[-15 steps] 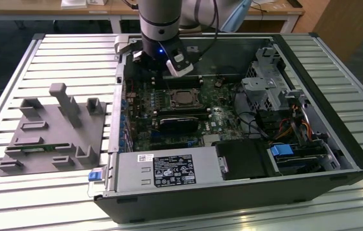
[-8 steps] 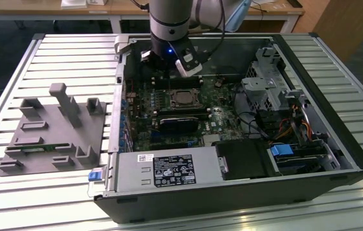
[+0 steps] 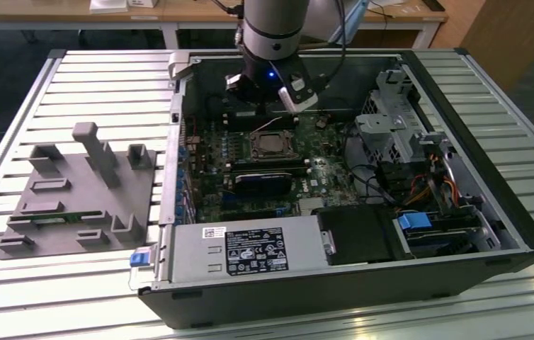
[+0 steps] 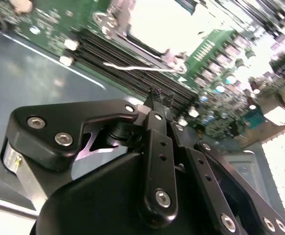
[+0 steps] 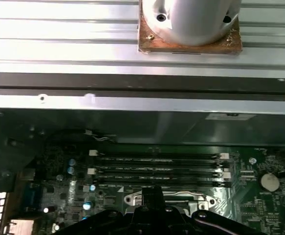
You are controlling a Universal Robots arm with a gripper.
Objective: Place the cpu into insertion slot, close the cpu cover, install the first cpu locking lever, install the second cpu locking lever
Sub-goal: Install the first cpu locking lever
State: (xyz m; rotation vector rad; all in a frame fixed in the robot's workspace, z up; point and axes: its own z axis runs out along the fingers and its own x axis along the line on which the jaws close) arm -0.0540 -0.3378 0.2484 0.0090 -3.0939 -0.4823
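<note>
Black on silver: one gripper [image 3: 265, 115] at the end of one arm [image 3: 272, 28], dropped straight down into the open computer case [image 3: 493, 212]. Fingers [image 5: 153, 195] pressed together, pinching nothing. Held low over the green motherboard [image 3: 210, 177], tip close to the long memory slots [image 5: 157, 157]. Just past the tip in the second wrist view, one thin wire lever [image 4: 142, 67] lying across those slots. Just beyond that, one insertion slot [image 4: 152, 22], glaring bright; filled, a processor in it. Further out, on the exterior view's left, one grey moulded fixture [image 3: 78, 191], resting on the slatted table [image 3: 21, 283] beside the case.
</note>
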